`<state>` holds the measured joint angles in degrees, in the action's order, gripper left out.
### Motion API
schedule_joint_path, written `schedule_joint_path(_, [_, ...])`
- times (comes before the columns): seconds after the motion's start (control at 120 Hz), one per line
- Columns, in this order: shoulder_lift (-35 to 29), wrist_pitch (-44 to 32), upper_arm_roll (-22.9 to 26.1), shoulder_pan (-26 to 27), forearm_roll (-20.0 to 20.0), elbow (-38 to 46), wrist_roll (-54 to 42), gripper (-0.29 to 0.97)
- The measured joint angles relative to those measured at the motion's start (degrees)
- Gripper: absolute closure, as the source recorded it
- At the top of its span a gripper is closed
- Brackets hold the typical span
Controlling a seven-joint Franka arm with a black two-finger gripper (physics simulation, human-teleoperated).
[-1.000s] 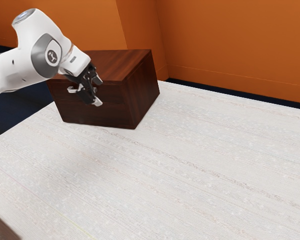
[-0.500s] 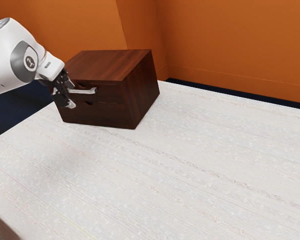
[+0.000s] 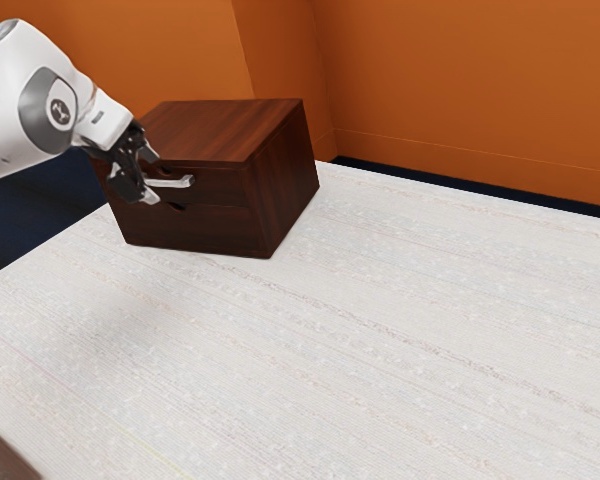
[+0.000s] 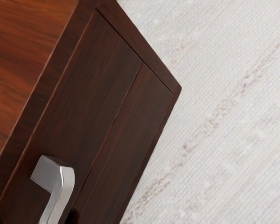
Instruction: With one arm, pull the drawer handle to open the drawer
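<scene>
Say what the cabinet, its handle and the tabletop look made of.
Cabinet: dark reddish wood, grain streaks, slight sheen. Handle: probably brushed metal, silver-grey with bright highlights. Tabletop: pale, whitewashed wood perhaps, matte, long faint grain lines.

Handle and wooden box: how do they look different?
The handle is shiny silver; the wooden box is dark reddish brown. The handle is a small thin bar; the box is big and blocky. The handle sticks out from the box's front, while the box rests flat on the table. They are joined together.
</scene>
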<state>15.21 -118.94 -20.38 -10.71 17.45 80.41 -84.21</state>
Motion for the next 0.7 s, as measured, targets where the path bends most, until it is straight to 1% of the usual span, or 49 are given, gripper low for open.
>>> schedule_joint_path(0.158, [0.8,-0.1,0.2,0.1,0.2,-0.1,-0.4,0.0])
schedule_joint_path(0.475, [3.5,-0.4,0.0,-1.7,0.8,-0.3,-0.8,0.0])
schedule_joint_path(0.7, [4.5,-0.6,0.1,-2.2,1.2,-2.6,-1.0,0.0])
